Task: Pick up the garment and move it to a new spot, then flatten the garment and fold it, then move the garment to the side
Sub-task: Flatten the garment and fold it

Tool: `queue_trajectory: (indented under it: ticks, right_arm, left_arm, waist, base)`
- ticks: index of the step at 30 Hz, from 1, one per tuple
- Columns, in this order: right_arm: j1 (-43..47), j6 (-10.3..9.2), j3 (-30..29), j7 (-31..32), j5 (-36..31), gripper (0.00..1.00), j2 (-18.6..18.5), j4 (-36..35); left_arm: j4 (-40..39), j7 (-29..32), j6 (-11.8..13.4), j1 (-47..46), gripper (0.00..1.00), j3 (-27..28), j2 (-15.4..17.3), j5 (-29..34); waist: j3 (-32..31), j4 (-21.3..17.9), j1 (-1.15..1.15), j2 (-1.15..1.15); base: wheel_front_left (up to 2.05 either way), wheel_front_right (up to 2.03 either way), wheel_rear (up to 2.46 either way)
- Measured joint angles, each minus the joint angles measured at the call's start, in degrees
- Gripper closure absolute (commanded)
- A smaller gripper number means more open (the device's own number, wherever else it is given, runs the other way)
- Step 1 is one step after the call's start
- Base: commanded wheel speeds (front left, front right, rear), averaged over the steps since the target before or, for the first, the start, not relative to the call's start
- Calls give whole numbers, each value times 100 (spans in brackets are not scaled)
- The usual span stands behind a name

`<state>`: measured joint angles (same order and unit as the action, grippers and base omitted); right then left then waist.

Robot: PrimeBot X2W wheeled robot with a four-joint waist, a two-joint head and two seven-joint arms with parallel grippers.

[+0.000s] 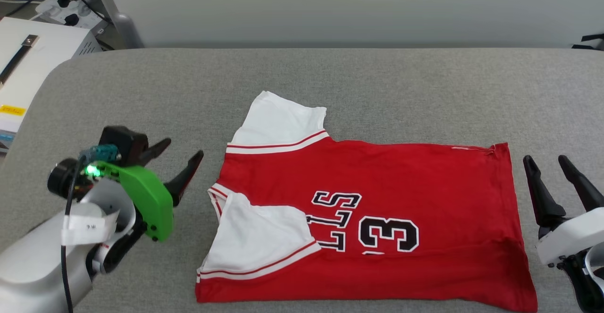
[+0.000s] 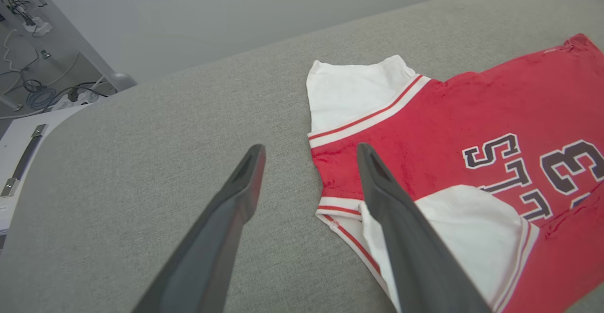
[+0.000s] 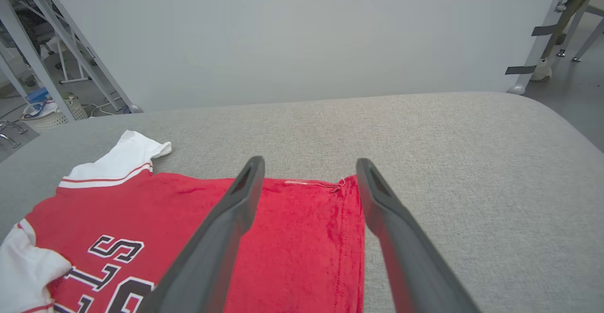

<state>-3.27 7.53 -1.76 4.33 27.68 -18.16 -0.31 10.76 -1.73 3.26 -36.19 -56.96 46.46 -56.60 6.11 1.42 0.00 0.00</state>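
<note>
Garment, a red jersey with white sleeves, lies flat near the middle of the grey padded surface, collar toward the robot's left and hem toward its right, the near sleeve folded in over the chest (it hides part of the black lettering beside the 3). Just beside the collar hangs the left gripper, its two fingers spread apart and holding nothing; the right gripper sits just off the hem, likewise spread and empty.
</note>
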Motion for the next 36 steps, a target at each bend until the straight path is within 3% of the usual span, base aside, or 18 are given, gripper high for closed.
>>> queue_trajectory:
  ticks: [7,15,19,24,29,36]
  right_arm:
    - [-47,0,-91,-164,-565,0,537,-750]
    - [-324,0,144,-166,-746,0,700,-999]
    - [-519,0,196,-231,-755,0,706,-995]
    - [-801,0,327,-321,-754,0,708,-942]
    - [-1069,0,432,-453,-731,0,706,-790]
    - [-1259,0,544,-621,-670,0,682,-499]
  left_arm:
    - [458,471,-400,-1177,0,155,-280,87]
    - [1291,2271,-943,-2592,0,91,-597,-450]
    - [1633,3109,-1009,-3222,0,-57,-754,-603]
    - [2103,3715,-1016,-3707,0,-252,-1001,-598]
    - [2576,4019,-1034,-3940,0,-402,-1214,-600]
    - [2904,4139,-1058,-4122,0,-787,-1261,-421]
  waist:
    - [350,-141,0,0]
    - [981,-405,0,0]
    - [1340,-541,0,0]
    - [1770,-698,0,0]
    - [2167,-851,1,0]
    - [2530,-1043,1,0]
  base:
    - [0,0,0]
    - [0,0,0]
    - [0,0,0]
    - [0,0,0]
    - [0,0,0]
    - [0,0,0]
